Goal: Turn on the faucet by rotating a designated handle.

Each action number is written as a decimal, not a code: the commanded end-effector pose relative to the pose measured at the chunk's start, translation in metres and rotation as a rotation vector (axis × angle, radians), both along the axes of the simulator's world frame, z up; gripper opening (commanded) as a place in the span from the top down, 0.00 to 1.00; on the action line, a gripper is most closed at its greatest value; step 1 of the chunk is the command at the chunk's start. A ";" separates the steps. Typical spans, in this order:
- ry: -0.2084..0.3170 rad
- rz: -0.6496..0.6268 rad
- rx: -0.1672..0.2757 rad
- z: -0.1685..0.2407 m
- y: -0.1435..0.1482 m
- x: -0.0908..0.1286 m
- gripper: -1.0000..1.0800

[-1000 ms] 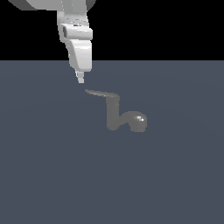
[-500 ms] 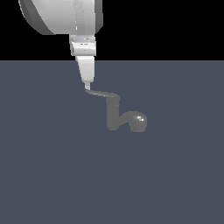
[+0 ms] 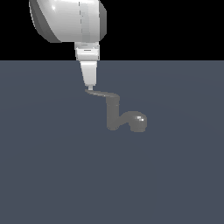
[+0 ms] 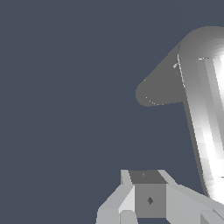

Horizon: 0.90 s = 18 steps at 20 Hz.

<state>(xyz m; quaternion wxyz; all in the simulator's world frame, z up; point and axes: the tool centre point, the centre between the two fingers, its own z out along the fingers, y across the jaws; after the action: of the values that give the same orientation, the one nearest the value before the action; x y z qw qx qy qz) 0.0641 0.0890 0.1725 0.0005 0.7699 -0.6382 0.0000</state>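
Exterior view: handle (image 3: 101, 93) jutting from faucet (image 3: 117, 114) post top toward exterior view's left. We are resting gripper (image 3: 90, 87) at its free tip. Jaw state: cannot tell. We are judging 1 sideways push at tip, staying low, best for rotation.

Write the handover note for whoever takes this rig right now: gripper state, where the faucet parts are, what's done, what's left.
Gripper: tip at the free end of the handle, looks to be touching; open or shut cannot be told from either view.
Faucet: stands upright on the grey floor; handle juts from the post top toward the exterior view's left; bulb-ended spout points to the exterior view's right.
Done: arm brought to the handle's end.
Left: rotate the handle; nothing here shows it turned yet.
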 end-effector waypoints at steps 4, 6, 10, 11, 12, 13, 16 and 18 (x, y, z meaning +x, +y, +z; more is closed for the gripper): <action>0.000 -0.001 0.000 0.000 0.000 -0.002 1.00; 0.000 -0.001 0.000 0.000 0.000 -0.008 1.00; 0.000 -0.001 0.000 0.000 0.000 -0.020 1.00; 0.000 -0.001 0.000 0.000 0.000 -0.023 1.00; 0.000 -0.001 0.000 0.000 0.000 -0.026 1.00; 0.000 -0.001 0.000 0.000 0.000 -0.029 1.00; 0.000 -0.001 0.000 0.000 0.000 -0.038 1.00; 0.000 -0.001 0.000 0.000 0.000 -0.044 1.00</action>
<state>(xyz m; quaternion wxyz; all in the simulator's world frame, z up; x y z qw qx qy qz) 0.0275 0.0889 0.1724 -0.0018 0.7693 -0.6389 0.0014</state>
